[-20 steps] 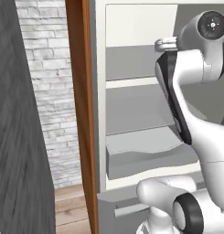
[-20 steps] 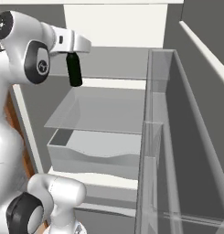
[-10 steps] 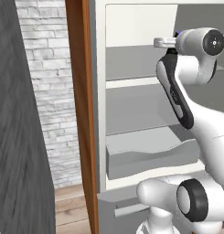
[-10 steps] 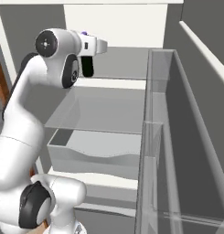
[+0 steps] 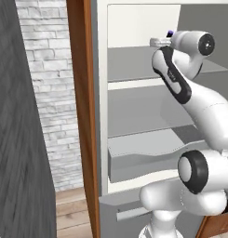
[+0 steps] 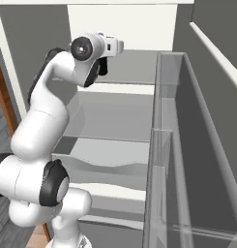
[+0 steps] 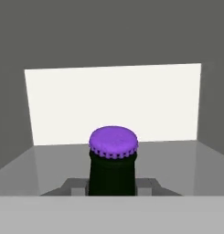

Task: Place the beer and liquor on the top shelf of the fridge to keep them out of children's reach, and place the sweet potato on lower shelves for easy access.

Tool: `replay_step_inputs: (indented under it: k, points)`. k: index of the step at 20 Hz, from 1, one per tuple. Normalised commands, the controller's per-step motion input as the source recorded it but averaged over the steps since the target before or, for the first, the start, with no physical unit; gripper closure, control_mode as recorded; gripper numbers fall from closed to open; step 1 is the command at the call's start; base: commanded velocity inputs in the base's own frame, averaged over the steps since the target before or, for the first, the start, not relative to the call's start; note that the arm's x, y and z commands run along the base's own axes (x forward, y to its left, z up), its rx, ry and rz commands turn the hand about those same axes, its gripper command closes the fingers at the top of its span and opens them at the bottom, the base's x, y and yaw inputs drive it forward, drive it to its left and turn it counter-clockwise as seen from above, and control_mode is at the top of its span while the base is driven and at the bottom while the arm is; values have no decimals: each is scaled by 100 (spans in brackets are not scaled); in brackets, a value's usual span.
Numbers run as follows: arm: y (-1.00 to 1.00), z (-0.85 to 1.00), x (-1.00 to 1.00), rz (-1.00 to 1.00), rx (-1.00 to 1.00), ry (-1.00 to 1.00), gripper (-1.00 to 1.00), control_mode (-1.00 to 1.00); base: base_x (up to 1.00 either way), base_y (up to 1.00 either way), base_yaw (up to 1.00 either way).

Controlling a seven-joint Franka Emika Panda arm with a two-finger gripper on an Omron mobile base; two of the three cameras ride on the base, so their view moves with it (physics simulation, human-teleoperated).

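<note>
A white robot arm is reaching into an open fridge [image 5: 102,116] with pale walls and grey shelves. Its gripper [image 6: 102,65] is clamping the neck of the beer [image 7: 112,167], a dark green bottle with a purple cap [image 5: 170,33], and is holding it upright at the level of the top shelf [image 5: 129,62], toward that shelf's front edge. Whether the bottle's base is resting on the shelf cannot be told. The lower shelves [image 6: 115,116] and the grey drawer [image 5: 143,158] are carrying nothing visible. Judging by this, the beer is nearly placed but not released, while the liquor and sweet potato are both waiting to be fetched.
</note>
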Motion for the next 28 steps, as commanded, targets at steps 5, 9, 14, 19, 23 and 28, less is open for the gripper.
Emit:
replay_step_inputs:
  k: [5,9,14,19,23,28]
  points:
    - [0,-1,79,10,-2,4,100,-100,0,0,0]
    - [0,-9,67,10,-7,3,100,-100,0,0,0]
    - [12,-17,61,7,-13,2,100,-100,0,0,0]
    - [27,-29,54,5,-17,1,-100,-100,0,0,0]
    - [12,-17,37,4,-13,0,-100,-100,0,0,0]
    - [-3,0,10,1,-6,0,-100,-100,0,0,0]
